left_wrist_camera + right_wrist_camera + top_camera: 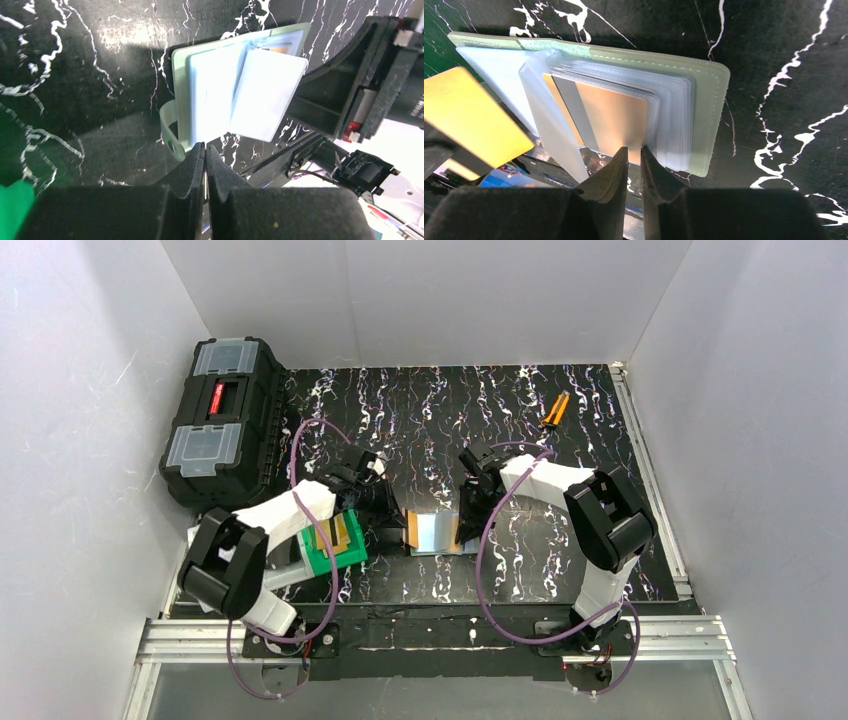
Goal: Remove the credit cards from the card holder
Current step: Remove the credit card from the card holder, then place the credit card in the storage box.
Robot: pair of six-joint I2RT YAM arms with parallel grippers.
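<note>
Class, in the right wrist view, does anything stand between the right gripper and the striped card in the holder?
Nothing solid shows. The right gripper sits at the near edge of the striped card in the card holder. Only a clear sleeve may cover it; the lifted flap stands to one side.

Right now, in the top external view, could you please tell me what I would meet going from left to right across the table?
black toolbox → green bin → card holder → orange-handled tool
</note>
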